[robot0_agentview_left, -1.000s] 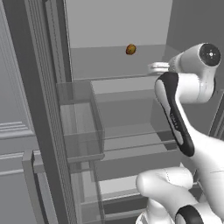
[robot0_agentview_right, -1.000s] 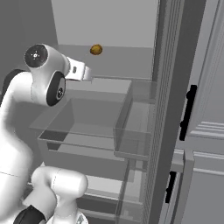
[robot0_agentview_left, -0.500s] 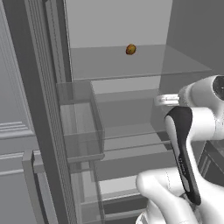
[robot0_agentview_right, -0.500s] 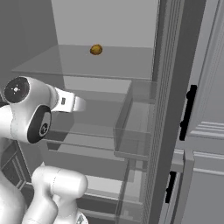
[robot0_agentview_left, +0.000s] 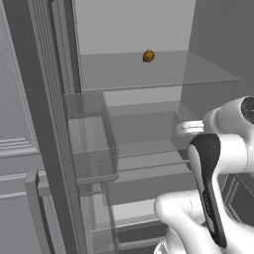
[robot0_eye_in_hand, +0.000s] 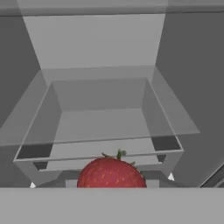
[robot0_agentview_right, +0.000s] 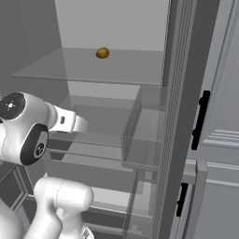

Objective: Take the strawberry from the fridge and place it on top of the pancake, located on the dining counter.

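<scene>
Inside the open fridge (robot0_agentview_left: 44,124), clear glass shelves and a see-through door bin (robot0_agentview_left: 92,149) stood in front of me, with the arm folded low at mid-shelf height. From the base cameras I saw a small orange-brown fruit (robot0_agentview_left: 148,56) resting alone on the upper glass shelf (robot0_agentview_right: 84,70), well above the gripper (robot0_agentview_right: 80,124). On the hand camera a red strawberry (robot0_eye_in_hand: 111,173) with a green stem sat at the very bottom edge, close in, with a clear drawer (robot0_eye_in_hand: 100,118) beyond it. These two were not the same fruit. The gripper was holding the strawberry. I judged the step in hand to be carrying the strawberry out of the fridge to the pancake, so the job was to keep hold of it while pulling out. The fruit was tiny and round and would likely roll on glass, so keeping the gripper closed seemed best. That way I would withdraw straight back, staying clear of the shelf edges and the bin.
</scene>
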